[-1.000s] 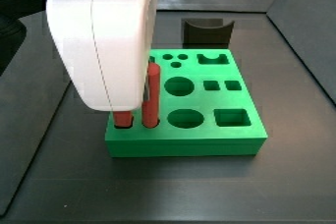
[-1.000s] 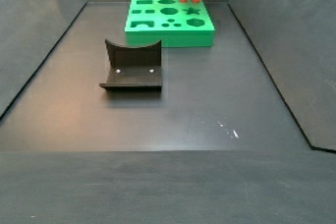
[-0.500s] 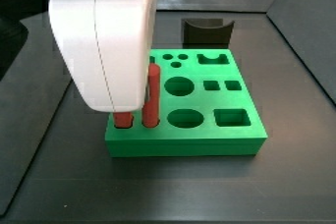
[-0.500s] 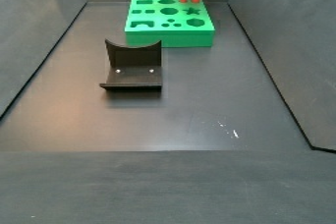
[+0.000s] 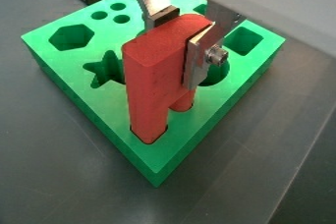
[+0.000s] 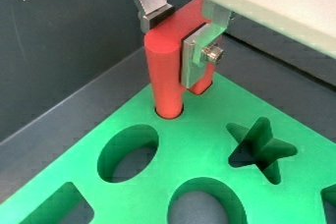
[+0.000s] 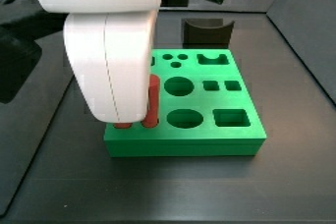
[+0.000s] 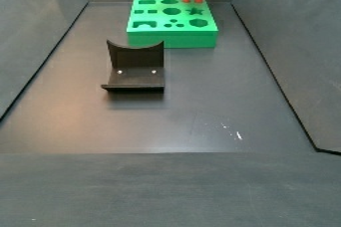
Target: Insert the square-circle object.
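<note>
Fingers [image 5: 201,53] of the gripper [image 5: 182,31] clamp the red square-circle object [image 5: 160,76], which stands upright at a corner of the green block [image 5: 79,61], pegs already in their holes in both wrist views. Press straight down without tilting, then release. Its long axis runs vertical, pegs pointing down.

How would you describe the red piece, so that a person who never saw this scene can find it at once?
Find the green block with shaped holes at the far end of the dark floor. At one corner the square-circle object stands upright, its lower ends in the block's holes, with the tool shut on its upper part. It is the only red thing; the fixture is dark and stands apart.
</note>
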